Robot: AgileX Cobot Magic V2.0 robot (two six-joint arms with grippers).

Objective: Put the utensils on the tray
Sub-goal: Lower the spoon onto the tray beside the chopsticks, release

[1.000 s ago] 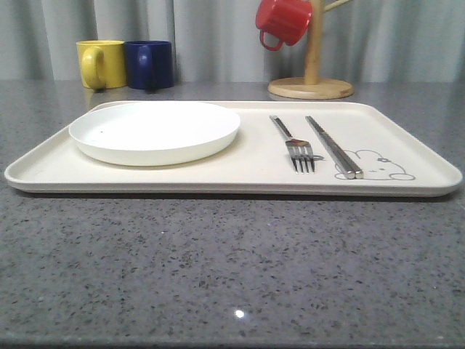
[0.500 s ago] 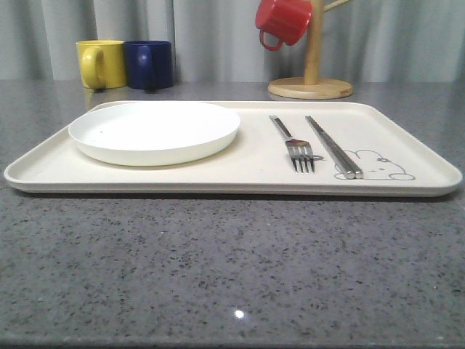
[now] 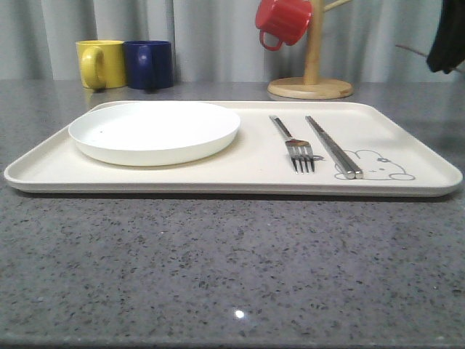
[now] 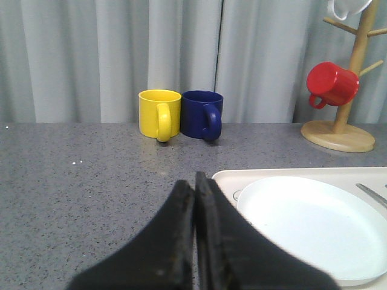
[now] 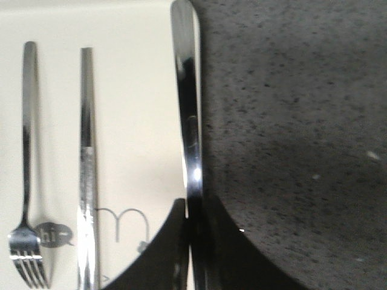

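Right wrist view — right gripper [image 5: 192, 241] pinches the spoon [image 5: 187, 109] above the tray [image 5: 133, 121] edge; left gripper [image 4: 195, 193] closed, empty.

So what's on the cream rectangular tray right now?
On the cream rectangular tray: a round white plate, a silver fork and flat silver chopsticks, which cover part of the rabbit drawing.

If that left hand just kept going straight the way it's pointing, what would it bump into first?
Probably the yellow mug, maybe the blue mug beside it. The shut left hand points over bare counter toward them; depth is unclear.
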